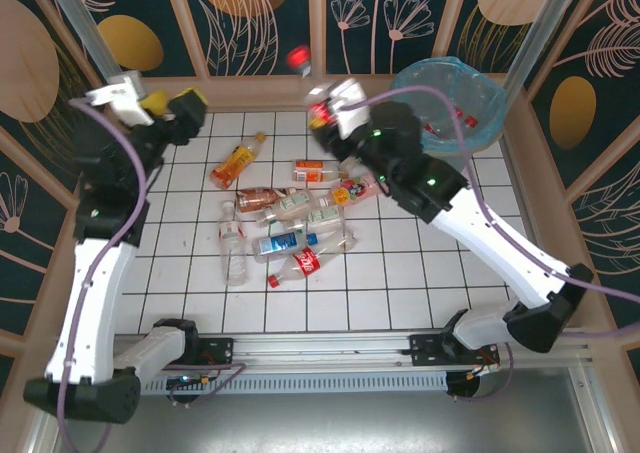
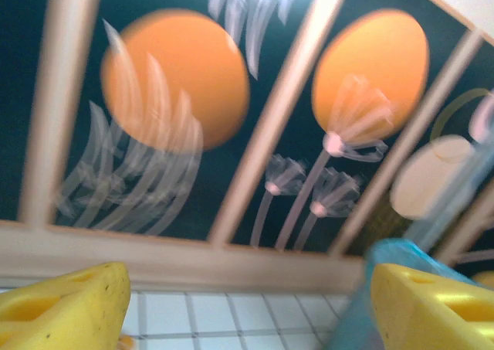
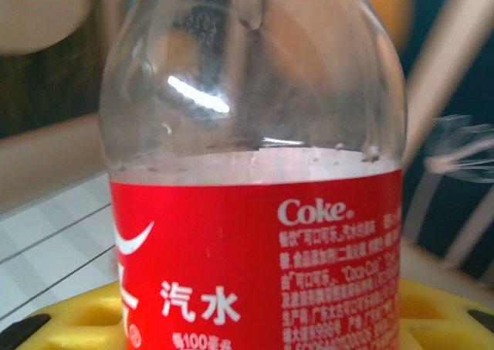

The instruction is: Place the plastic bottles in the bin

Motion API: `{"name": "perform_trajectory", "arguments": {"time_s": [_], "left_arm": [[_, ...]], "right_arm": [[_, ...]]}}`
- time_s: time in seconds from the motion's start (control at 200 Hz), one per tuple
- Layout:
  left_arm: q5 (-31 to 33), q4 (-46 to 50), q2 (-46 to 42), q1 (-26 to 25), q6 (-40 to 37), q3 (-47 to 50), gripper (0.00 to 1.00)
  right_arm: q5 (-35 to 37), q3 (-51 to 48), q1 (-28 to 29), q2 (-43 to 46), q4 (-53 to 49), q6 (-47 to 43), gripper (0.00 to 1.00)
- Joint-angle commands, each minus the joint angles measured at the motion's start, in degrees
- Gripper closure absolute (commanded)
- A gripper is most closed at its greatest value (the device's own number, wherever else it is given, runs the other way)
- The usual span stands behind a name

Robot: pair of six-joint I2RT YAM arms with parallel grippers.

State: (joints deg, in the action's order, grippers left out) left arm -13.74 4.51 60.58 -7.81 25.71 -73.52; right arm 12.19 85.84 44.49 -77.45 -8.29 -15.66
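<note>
The white tiled table [image 1: 190, 273] carries the whole scene, with the round bin [image 1: 450, 63] standing at its far right corner, lined in a light-blue bag. Something red lies inside the bin, possibly a bottle, though the top external view is too small to be sure.

The plastic bottles [image 1: 290, 218] lie in a loose heap near the middle of the table, a short way from the bin. Most are clear with red, blue, white or green labels. An orange bottle [image 1: 238, 161] rests at the far left edge of the heap, and a red-labelled one [image 1: 300, 266] lies at its near edge.

The right gripper [image 1: 320, 108] is raised above the far side of the heap, to the left of the bin, and is clenched on a Coke bottle [image 3: 255, 211]. That bottle stands upright between the yellow pads [image 3: 77, 319], its red cap uppermost.

The left gripper [image 1: 173, 101] hangs over the table's far left corner, its yellow fingers [image 2: 69, 304] spread wide with nothing between them.
</note>
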Motion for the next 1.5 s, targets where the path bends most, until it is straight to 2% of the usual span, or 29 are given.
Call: {"name": "perform_trajectory", "arguments": {"time_s": [0.0,0.125,0.165,0.2,0.3,0.51,0.741,1.026,1.191,1.316,1.496], "left_arm": [[-2.7,-3.2,3.7,-6.7,2.2,-2.4,0.18],[-2.2,-3.5,6.8,-11.7,1.9,-3.3,0.18],[-1.9,-3.6,7.4,-12.8,1.7,-3.2,0.18],[-1.7,-3.9,7.7,-13.4,1.6,-3.0,0.18],[-1.6,-4.6,8.5,-14.2,1.5,-2.0,0.17],[-0.8,-4.3,9.4,-14.4,0.3,-0.4,0.17],[0.1,-4.2,9.2,-14.4,-0.8,2.2,0.15],[0.4,-4.7,9.9,-14.4,-1.0,3.8,0.14],[1.0,-4.8,10.2,-14.4,-1.1,4.3,0.14],[0.9,-4.7,10.2,-14.4,-1.1,4.4,0.13],[1.6,-4.6,9.9,-14.4,-1.4,4.3,0.13]], "right_arm": [[11.3,-3.1,-6.1,-0.3,18.3,-2.7,0.59],[16.6,-3.5,-12.4,-3.1,24.9,-3.8,0.59],[17.7,-4.5,-12.8,-3.7,27.5,-3.5,0.59],[18.0,-5.4,-15.8,-4.0,29.4,-2.2,0.59],[17.4,-7.5,-19.5,-5.3,32.6,2.1,0.6],[17.3,-10.5,-23.6,-10.5,35.4,7.7,0.57],[13.0,-12.1,-27.4,-14.3,34.7,13.3,0.55],[3.5,-13.6,-31.6,-15.7,31.4,19.1,0.51],[0.0,-14.4,-32.4,-15.1,30.3,20.3,0.44],[-0.7,-14.1,-32.3,-14.0,30.0,20.5,0.3],[-0.7,-13.0,-32.3,-12.8,29.7,21.0,0.23]]}}
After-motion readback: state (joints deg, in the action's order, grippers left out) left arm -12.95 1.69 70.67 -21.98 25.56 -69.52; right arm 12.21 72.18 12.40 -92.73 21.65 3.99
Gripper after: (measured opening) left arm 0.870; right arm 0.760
